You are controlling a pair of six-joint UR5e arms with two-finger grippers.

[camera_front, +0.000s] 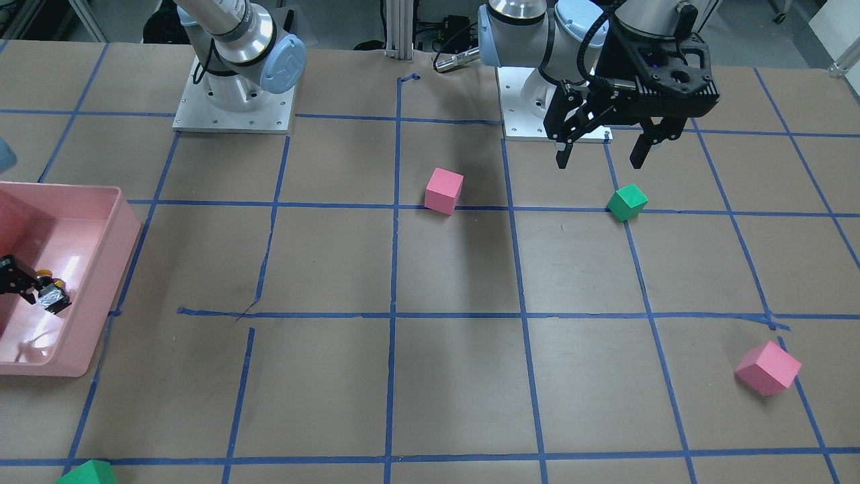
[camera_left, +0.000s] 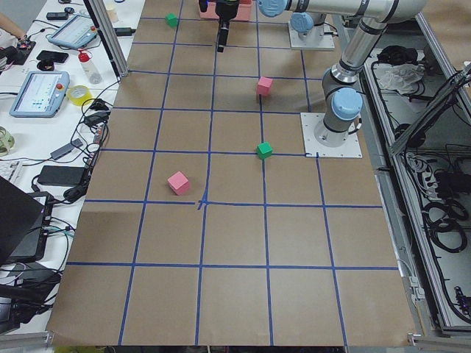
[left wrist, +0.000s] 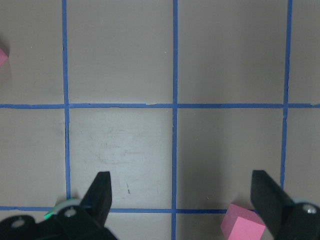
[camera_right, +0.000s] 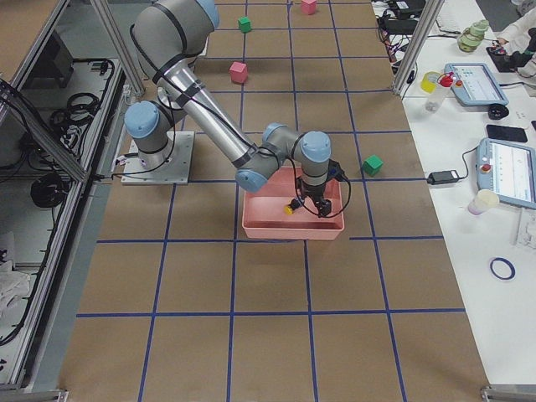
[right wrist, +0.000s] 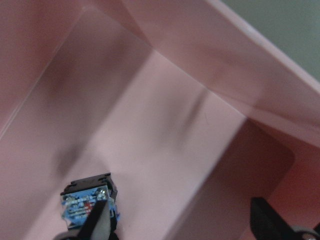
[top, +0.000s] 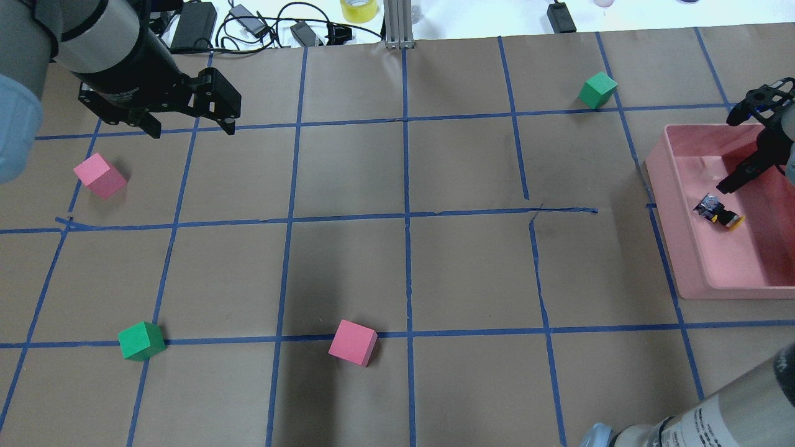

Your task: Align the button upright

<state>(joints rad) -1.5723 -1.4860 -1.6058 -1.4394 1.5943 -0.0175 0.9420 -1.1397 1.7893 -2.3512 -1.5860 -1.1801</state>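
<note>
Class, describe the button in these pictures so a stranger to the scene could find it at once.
Find the pink bin on the robot's right. The button lies tipped over on its floor, at the right gripper fingertips. It alone has a yellow cap on a small black body; the things out on the table are plain pink and green cubes.

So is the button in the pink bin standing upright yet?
No, the button lies tipped on its side on the pink bin's floor, its yellow cap pointing sideways. The right end effector, open, is beside it.
</note>
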